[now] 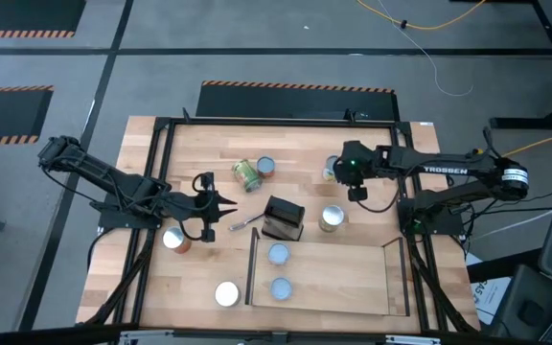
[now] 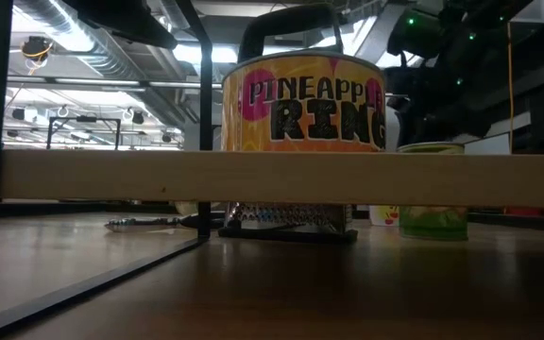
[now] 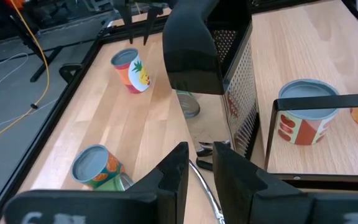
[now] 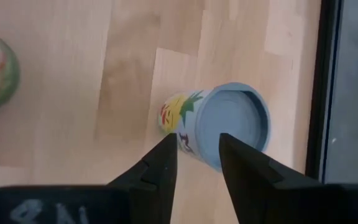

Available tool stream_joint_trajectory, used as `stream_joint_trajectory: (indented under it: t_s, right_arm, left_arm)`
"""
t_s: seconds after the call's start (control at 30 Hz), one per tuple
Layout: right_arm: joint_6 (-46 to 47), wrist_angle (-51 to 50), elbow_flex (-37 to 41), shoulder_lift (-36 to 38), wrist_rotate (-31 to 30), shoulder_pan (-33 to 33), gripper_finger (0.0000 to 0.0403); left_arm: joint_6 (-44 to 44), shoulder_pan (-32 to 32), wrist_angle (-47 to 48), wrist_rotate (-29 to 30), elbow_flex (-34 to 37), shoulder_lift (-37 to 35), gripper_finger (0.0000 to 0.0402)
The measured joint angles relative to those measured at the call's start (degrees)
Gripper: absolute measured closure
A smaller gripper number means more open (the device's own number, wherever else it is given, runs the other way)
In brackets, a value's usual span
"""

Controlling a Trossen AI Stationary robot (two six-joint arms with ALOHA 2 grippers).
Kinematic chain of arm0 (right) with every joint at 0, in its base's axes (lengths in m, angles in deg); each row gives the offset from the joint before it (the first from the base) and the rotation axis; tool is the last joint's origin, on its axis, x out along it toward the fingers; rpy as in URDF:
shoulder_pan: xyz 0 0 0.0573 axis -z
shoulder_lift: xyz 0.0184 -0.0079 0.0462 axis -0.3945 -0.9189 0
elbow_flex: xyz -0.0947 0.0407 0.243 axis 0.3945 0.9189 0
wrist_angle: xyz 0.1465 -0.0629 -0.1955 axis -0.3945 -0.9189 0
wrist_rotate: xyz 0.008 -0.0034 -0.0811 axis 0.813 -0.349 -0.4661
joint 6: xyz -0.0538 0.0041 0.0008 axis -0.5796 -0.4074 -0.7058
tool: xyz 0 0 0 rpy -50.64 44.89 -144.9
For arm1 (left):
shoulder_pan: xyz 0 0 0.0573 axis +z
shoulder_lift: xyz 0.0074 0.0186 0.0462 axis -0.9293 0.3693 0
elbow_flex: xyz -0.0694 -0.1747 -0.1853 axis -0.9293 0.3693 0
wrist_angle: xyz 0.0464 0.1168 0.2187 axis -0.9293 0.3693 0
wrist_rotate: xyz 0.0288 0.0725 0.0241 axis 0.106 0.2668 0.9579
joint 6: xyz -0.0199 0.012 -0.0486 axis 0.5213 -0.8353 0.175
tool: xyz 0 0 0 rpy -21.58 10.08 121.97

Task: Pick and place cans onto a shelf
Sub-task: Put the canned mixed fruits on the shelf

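right gripper (image 4: 194,163) over pineapple can (image 4: 219,124) at upper right of high view, fingers parted, nothing held, can just past tips, upright, top up | left gripper (image 1: 220,213) left of centre, fingers barely apart, empty, farther off | two cans (image 1: 279,271) on shelf (image 1: 353,278) | grater (image 1: 284,218) between, clear of path
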Motion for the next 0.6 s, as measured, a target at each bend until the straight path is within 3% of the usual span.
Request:
stream_joint_trajectory:
  t_s: [0.6]
  right_arm:
    - [-0.34, 5.94, 5.52, 0.11, 0.27, 4.57, 0.0279]
  left_arm:
    - [0.17, -0.02, -0.02, 0.0, 0.0, 0.0, 0.0335]
